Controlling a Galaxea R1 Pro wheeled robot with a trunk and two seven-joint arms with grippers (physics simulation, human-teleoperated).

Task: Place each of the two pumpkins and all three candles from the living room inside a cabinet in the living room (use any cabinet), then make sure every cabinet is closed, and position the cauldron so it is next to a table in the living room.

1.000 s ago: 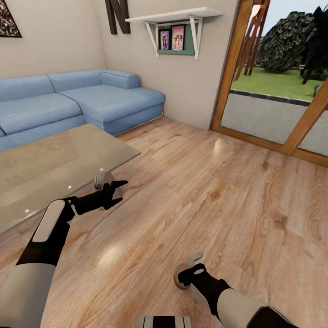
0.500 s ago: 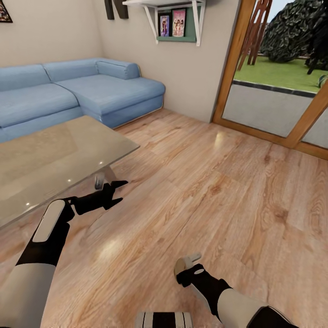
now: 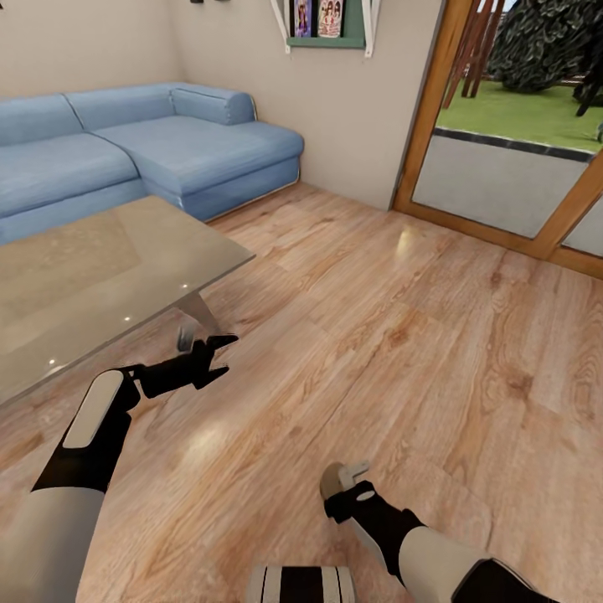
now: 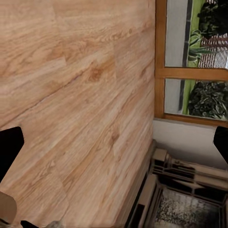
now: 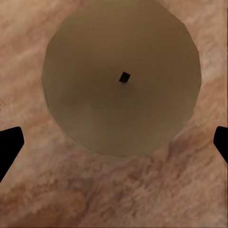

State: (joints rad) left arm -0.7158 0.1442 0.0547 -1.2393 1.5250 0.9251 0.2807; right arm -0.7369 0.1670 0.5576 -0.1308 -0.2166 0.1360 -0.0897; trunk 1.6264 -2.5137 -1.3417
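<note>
My head is tilting down: over the last second the sofa [image 3: 151, 159] and shelf [image 3: 328, 25] are sliding up the head view, while both arms are keeping their places, so I am judging this a lean of my torso, bringing my right pincer down to the candle. The glass surface [image 3: 92, 276] is lying bare at my left. What looks like a dark, framed cabinet is showing at the lower right of my left wrist view. My left pincer [image 3: 213, 358] is hanging apart near the surface's corner, holding nothing. My right pincer [image 3: 345, 479] is pointing down over a candle [image 5: 121, 76], fingers apart around it, not clamped.
</note>
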